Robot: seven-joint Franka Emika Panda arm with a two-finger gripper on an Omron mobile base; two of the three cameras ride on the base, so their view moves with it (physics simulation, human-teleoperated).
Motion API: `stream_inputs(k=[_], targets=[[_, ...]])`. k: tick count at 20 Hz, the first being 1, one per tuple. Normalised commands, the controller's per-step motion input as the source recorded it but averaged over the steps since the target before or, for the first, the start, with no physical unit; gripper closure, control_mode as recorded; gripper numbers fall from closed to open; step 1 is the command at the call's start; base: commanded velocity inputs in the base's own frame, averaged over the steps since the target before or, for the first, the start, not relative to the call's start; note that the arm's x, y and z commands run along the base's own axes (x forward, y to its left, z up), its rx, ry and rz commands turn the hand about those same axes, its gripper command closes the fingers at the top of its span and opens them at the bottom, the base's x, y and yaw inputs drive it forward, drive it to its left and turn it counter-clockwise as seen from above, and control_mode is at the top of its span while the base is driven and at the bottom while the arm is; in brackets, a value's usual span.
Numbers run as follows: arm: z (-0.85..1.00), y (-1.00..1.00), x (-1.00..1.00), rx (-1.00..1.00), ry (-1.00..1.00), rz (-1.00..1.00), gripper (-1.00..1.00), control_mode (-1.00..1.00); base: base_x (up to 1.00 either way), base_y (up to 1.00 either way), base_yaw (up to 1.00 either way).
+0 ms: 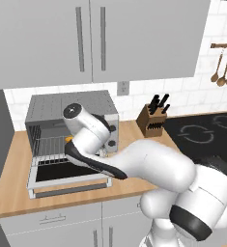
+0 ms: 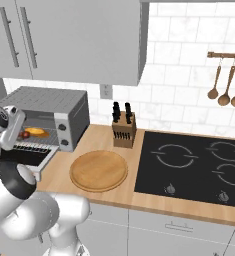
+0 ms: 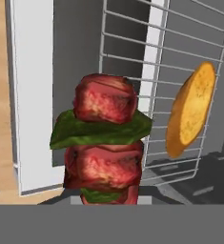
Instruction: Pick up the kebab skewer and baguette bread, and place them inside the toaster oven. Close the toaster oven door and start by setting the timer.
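Note:
The toaster oven [image 1: 71,103] [image 2: 49,100] stands on the counter with its door [image 1: 62,176] dropped open and flat. On the wire rack [image 3: 132,57] inside lies the golden baguette bread [image 3: 190,109] [image 2: 37,131]. My gripper [image 2: 19,135] is at the oven's mouth, shut on the kebab skewer [image 3: 106,143] [image 2: 25,134]. The skewer's red meat and green chunks hide my fingertips in the hand view. It hangs just left of the baguette, over the rack's front. The two dark knobs [image 2: 64,135] sit on the oven's right panel.
A round wooden plate [image 2: 99,170] lies on the counter right of the oven. A knife block [image 2: 124,127] stands against the wall beside the black cooktop [image 2: 194,165]. Wooden spoons [image 2: 224,85] hang at the far right. Grey wall cabinets [image 1: 86,38] overhang the oven.

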Motion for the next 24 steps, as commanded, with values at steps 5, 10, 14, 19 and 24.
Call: stream_inputs(k=[5,10,14,19,24], targets=[[-0.26,0.18,0.48,0.13,-0.04,-0.14,1.0,-1.0,0.0,0.0,0.0],[-0.11,0.21,0.54,0.09,0.0,-0.09,1.0,-1.0,0.0,0.0,0.0],[-0.12,0.24,0.46,0.02,-0.01,-0.04,1.0,-1.0,0.0,0.0,0.0],[-0.21,0.03,0.32,0.0,-0.01,0.0,1.0,-1.0,0.0,0.0,0.0],[-0.17,0.0,0.37,0.0,-0.01,0.01,1.0,-1.0,0.0,0.0,0.0]])
